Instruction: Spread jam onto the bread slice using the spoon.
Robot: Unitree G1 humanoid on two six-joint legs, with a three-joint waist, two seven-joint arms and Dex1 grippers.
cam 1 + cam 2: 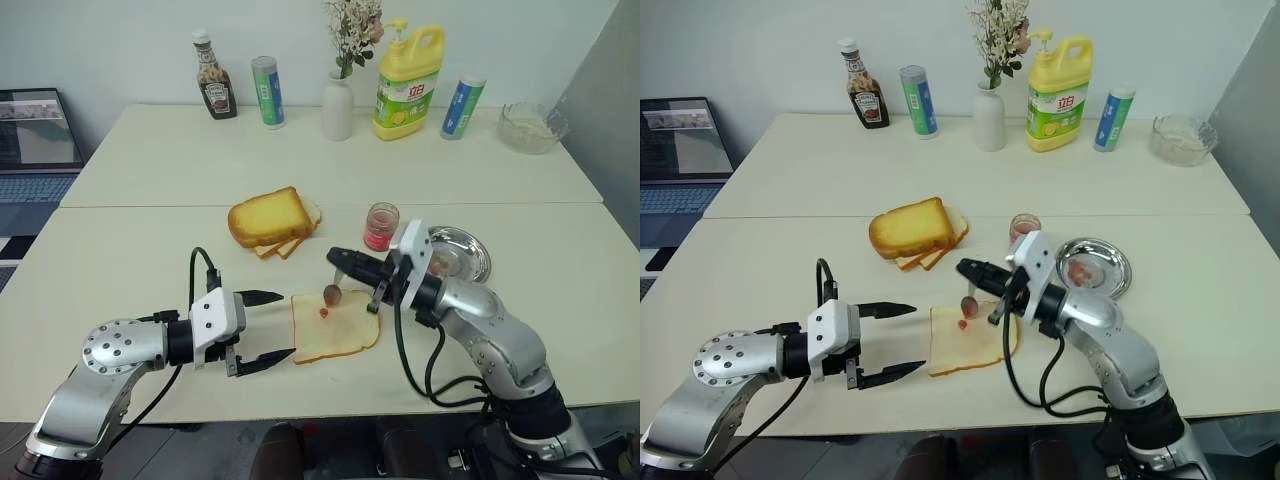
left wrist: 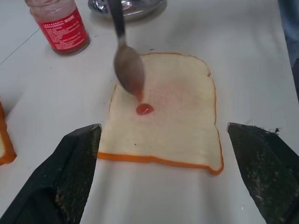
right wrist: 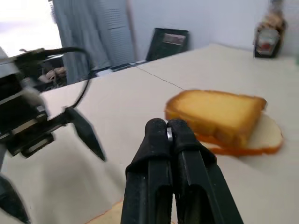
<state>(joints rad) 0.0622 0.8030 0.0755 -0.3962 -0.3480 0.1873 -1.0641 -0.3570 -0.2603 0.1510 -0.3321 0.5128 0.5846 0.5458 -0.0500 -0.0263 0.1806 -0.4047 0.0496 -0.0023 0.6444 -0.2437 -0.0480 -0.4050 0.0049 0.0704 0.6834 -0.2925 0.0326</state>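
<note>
Over the bread slice [image 1: 336, 327] on the near part of the table [image 1: 130, 255], the right end effector [image 1: 338, 258] has its fingers pressed together on the handle of the spoon [image 2: 127, 65], whose bowl hangs just above the slice's top corner, beside a small red dab of jam on the bread. At the slice's 9 o'clock the left end effector [image 1: 268, 328] sits with fingers spread wide, holding nothing. The jam jar [image 1: 381, 226] stands at the slice's 1 o'clock, next to a steel dish [image 1: 470, 252], with the toasted slices [image 1: 270, 220] at 11 o'clock.
</note>
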